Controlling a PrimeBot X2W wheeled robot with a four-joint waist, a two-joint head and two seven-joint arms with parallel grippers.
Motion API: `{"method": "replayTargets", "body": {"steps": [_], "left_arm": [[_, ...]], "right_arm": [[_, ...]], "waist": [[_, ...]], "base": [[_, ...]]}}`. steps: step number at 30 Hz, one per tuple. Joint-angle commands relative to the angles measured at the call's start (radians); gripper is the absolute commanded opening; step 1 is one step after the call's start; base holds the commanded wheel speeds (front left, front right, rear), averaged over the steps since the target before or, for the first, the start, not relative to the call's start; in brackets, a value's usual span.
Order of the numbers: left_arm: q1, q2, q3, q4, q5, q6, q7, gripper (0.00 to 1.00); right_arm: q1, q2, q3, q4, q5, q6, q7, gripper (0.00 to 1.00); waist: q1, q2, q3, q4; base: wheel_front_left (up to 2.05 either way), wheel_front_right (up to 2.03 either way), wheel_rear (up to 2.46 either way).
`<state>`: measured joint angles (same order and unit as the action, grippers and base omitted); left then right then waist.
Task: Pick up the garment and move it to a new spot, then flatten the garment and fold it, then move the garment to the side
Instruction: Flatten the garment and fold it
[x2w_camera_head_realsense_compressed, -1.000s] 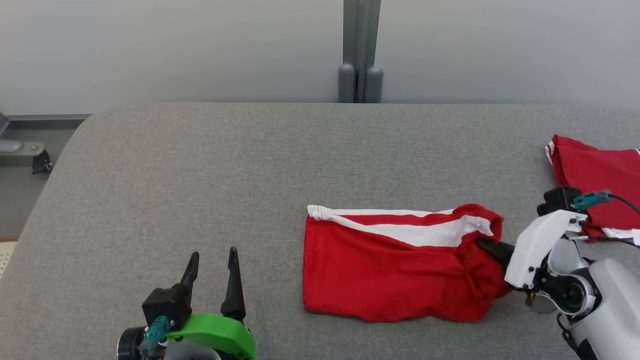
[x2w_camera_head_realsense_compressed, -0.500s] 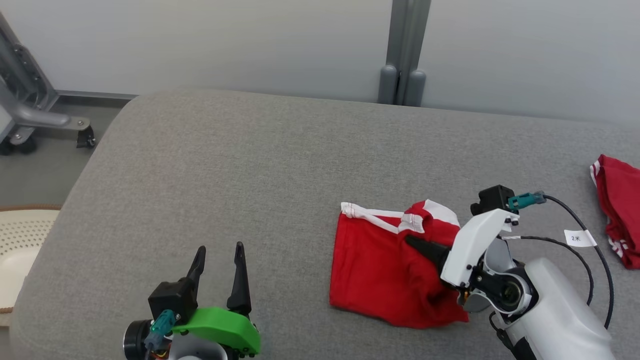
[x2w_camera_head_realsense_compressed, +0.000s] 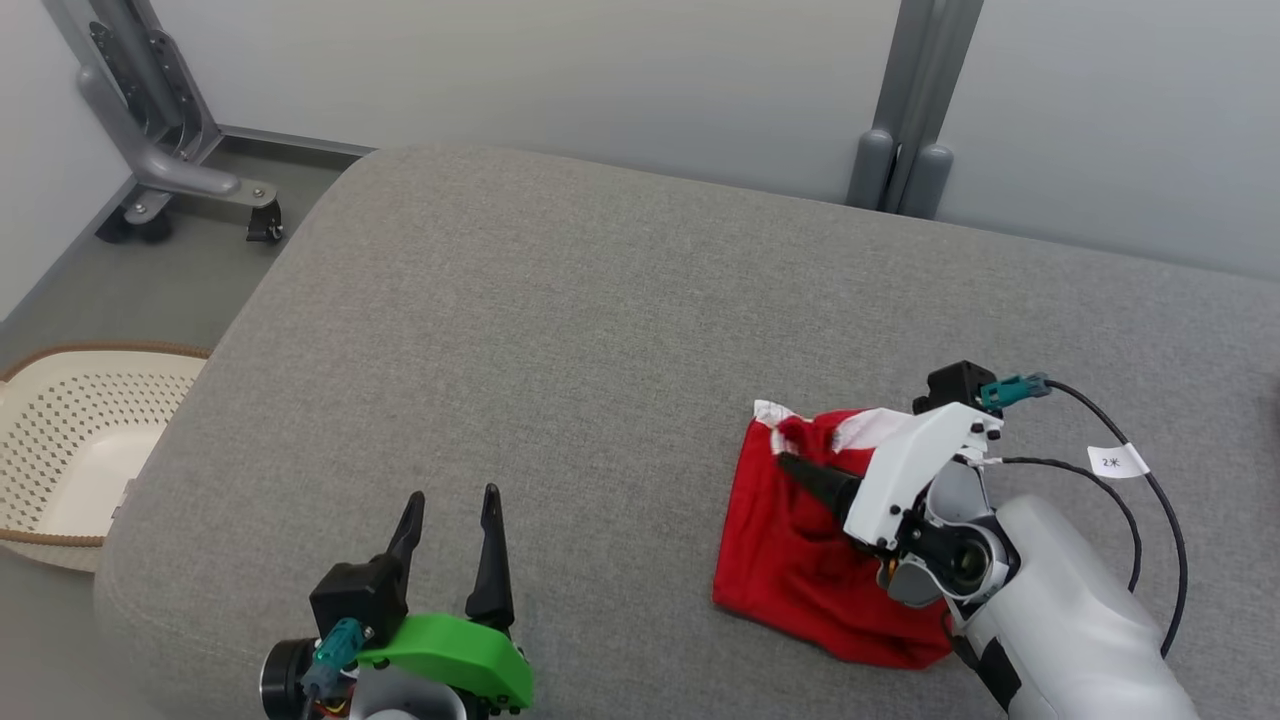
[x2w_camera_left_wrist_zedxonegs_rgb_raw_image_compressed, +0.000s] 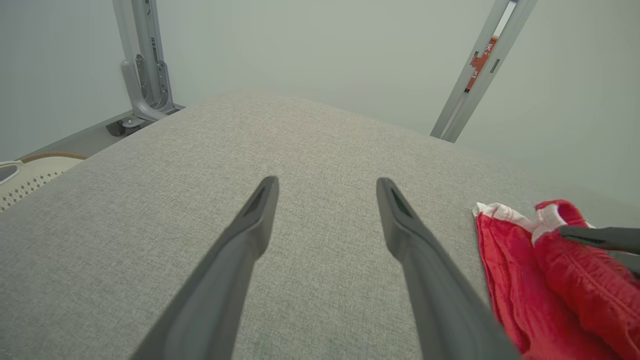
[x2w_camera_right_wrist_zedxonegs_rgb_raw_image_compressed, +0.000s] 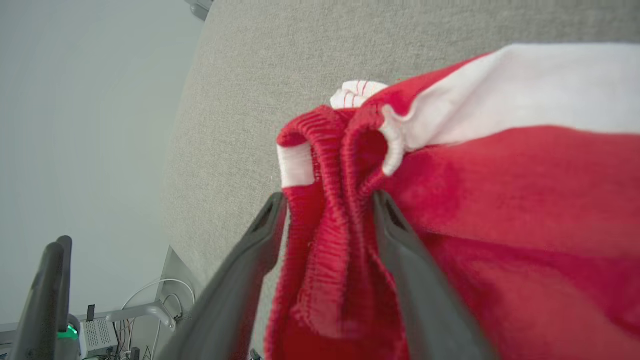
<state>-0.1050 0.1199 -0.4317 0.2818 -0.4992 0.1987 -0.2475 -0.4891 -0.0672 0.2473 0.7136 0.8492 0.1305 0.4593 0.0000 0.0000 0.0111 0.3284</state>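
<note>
The garment (x2w_camera_head_realsense_compressed: 800, 570) is a pair of red shorts with a white side stripe, bunched on the grey padded table (x2w_camera_head_realsense_compressed: 560, 330) at the right. My right gripper (x2w_camera_head_realsense_compressed: 795, 468) is opening around its ribbed waistband, which lies between the two fingers in the right wrist view (x2w_camera_right_wrist_zedxonegs_rgb_raw_image_compressed: 335, 220). The same red cloth (x2w_camera_left_wrist_zedxonegs_rgb_raw_image_compressed: 530, 280) lies at the right edge of the left wrist view. My left gripper (x2w_camera_head_realsense_compressed: 450, 505) stands open over bare table at the lower left, well apart from the garment, with nothing between its fingers (x2w_camera_left_wrist_zedxonegs_rgb_raw_image_compressed: 260, 210).
A cream perforated basket (x2w_camera_head_realsense_compressed: 60, 450) sits on the floor left of the table. A grey metal stand on castors (x2w_camera_head_realsense_compressed: 170, 170) is at the back left, and a grey post (x2w_camera_head_realsense_compressed: 905, 130) stands behind the table. A cable with a white tag (x2w_camera_head_realsense_compressed: 1118, 462) trails from my right wrist.
The camera has swung left, bringing the basket and stand into view. My right gripper has dragged the waistband leftward, folding the shorts over themselves into a shorter bunch. The left gripper stays open.
</note>
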Motion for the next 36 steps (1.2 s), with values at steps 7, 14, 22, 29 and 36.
{"method": "replayTargets", "body": {"steps": [7,14,22,29,36], "left_arm": [[-0.017,-0.004,0.001,0.01,-0.007,-0.003,-0.008,1.0],[-0.029,0.0,0.0,0.013,-0.001,-0.009,-0.011,1.0],[-0.075,-0.008,-0.012,0.037,0.0,-0.033,-0.013,1.0],[-0.086,-0.01,-0.004,0.07,-0.008,-0.058,-0.017,1.0],[-0.027,0.001,0.028,0.073,-0.012,-0.068,-0.017,1.0]], "right_arm": [[-0.068,0.013,0.009,0.041,0.058,0.0,-0.062,1.0],[-0.092,-0.016,0.056,-0.036,0.035,0.0,-0.18,1.0],[-0.029,-0.115,0.055,-0.099,-0.11,0.0,-0.416,1.0],[0.114,-0.155,-0.032,-0.159,-0.23,0.0,-0.591,1.0],[0.3,-0.107,-0.164,-0.281,-0.373,0.0,-0.689,1.0]], "waist": [[0.0,0.0,-0.001,-0.003],[0.0,0.0,-0.01,-0.044],[0.0,0.0,-0.024,-0.124],[0.0,0.0,-0.034,-0.184],[0.0,0.0,-0.054,-0.22]], "base": [[0.0,0.0,0.0],[0.0,0.0,0.0],[0.0,0.0,0.0],[0.0,0.0,0.0],[0.0,0.0,0.0]]}}
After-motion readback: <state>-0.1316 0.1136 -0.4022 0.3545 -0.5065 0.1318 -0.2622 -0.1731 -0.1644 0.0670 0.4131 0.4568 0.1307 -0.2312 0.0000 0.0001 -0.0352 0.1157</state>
